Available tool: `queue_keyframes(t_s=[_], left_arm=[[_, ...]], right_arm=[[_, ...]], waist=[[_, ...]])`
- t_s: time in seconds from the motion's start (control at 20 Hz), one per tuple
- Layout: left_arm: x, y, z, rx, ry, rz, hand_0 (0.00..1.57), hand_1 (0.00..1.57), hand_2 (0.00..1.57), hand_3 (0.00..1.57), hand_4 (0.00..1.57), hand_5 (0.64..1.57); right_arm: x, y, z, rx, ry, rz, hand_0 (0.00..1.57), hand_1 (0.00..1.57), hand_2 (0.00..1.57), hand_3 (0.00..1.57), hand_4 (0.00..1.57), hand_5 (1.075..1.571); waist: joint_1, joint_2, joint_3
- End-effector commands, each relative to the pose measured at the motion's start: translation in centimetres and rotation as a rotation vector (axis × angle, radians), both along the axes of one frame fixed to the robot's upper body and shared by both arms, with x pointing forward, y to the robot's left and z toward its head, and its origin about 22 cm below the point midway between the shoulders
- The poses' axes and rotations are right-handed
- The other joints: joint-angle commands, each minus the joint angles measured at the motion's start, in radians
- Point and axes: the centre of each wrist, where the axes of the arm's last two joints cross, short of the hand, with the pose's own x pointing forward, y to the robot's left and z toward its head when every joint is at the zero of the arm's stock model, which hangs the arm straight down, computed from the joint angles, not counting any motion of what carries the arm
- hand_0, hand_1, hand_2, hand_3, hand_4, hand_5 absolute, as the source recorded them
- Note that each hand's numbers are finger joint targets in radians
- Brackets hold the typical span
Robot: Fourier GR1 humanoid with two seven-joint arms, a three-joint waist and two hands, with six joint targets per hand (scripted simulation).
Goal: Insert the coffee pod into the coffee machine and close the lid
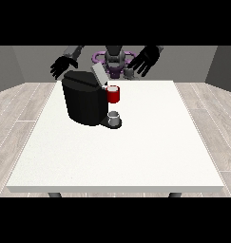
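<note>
The large white rectangular table [136,156] fills the middle of the frame; its near edge runs along the lower part, and the whole lower and right portions of the top lie bare, leaving wide room there. The black boxy coffee machine [83,102] stands in the upper left quarter of the tabletop, close to the far edge and nearer the left edge than the right. Its grey lid [99,73] is raised, tilted up and back toward the top of the frame. A red cylindrical pod holder [114,94] projects from the machine's right side, its long axis upright and its open mouth facing up; whether the coffee pod sits in it cannot be told. Below it a small grey cup [114,116] rests upright on the machine's dark base tray. The black hand at the view's left [63,65] hovers just behind the machine's top, fingers spread and relaxed, grasping nothing. The black hand at the view's right [145,59] hangs above the far table edge, well apart from the machine, fingers likewise splayed and empty. A pale wood-plank floor [14,109] surrounds the table beneath grey walls [221,64].
</note>
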Motion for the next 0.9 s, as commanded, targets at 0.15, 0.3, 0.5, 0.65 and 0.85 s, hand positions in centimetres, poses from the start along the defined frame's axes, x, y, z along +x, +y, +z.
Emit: queue_keyframes(t_s=[0.15,0.3,0.5,0.65,0.85], left_arm=[[-2.7,-0.2,-8.6,-0.475,0.100,0.020,0.00,0.00,0.00,0.00,0.00,1.571],[-4.9,-0.1,-12.9,-0.491,0.214,0.053,0.00,0.00,0.00,0.00,0.00,1.571],[-7.4,-1.0,-17.1,-0.629,0.282,0.082,0.00,0.00,0.00,0.00,0.14,1.571],[-5.7,0.3,-13.6,-0.647,0.192,0.082,0.00,0.00,0.00,0.00,0.09,1.571],[-7.7,-1.5,-16.4,-0.710,0.289,0.039,0.00,0.00,0.00,0.00,0.00,1.571]], right_arm=[[-1.5,-2.7,-0.5,-0.085,0.036,-0.013,0.00,0.00,0.00,0.00,0.36,1.571],[-2.1,-3.1,0.0,-0.076,0.108,0.037,0.00,0.00,0.00,0.00,0.35,1.571],[-0.9,-2.2,2.2,-0.085,0.049,0.096,0.00,0.00,0.00,0.00,0.12,1.571],[0.2,-3.8,4.5,-0.114,-0.065,0.157,0.00,0.00,0.00,0.00,0.04,1.571],[1.0,-3.3,4.9,-0.110,-0.009,0.188,0.00,0.00,0.00,0.00,0.00,1.571]], waist=[[0.110,-0.138,-0.0016],[0.143,-0.262,-0.0007],[0.187,-0.289,-0.0007],[0.180,-0.206,0.0003],[0.265,-0.247,0.0004]])
